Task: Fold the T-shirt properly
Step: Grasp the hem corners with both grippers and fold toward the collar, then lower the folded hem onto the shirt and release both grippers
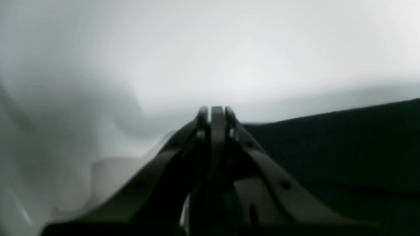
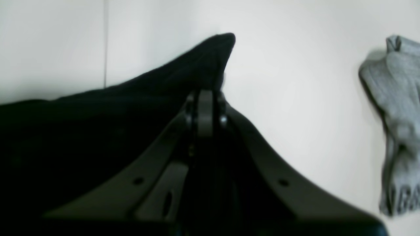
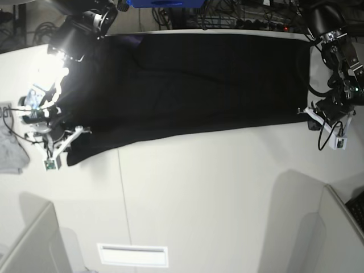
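Base view shows the T-shirt [image 3: 193, 85], plain black, stretched wide and flat across the table's [image 3: 216, 187] far half. The right gripper [image 2: 205, 98] pinches its corner; the left gripper [image 1: 216, 113] is closed at the opposite edge, hold unclear.

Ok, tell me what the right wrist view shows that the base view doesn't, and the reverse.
Only the right wrist view shows the right gripper shut on a raised corner of the black T-shirt, and dark lettering on the grey garment.

Only the base view shows the whole T-shirt stretched between both arms, with the left gripper at its far edge.

Both show the T-shirt, the grey garment and the white table.
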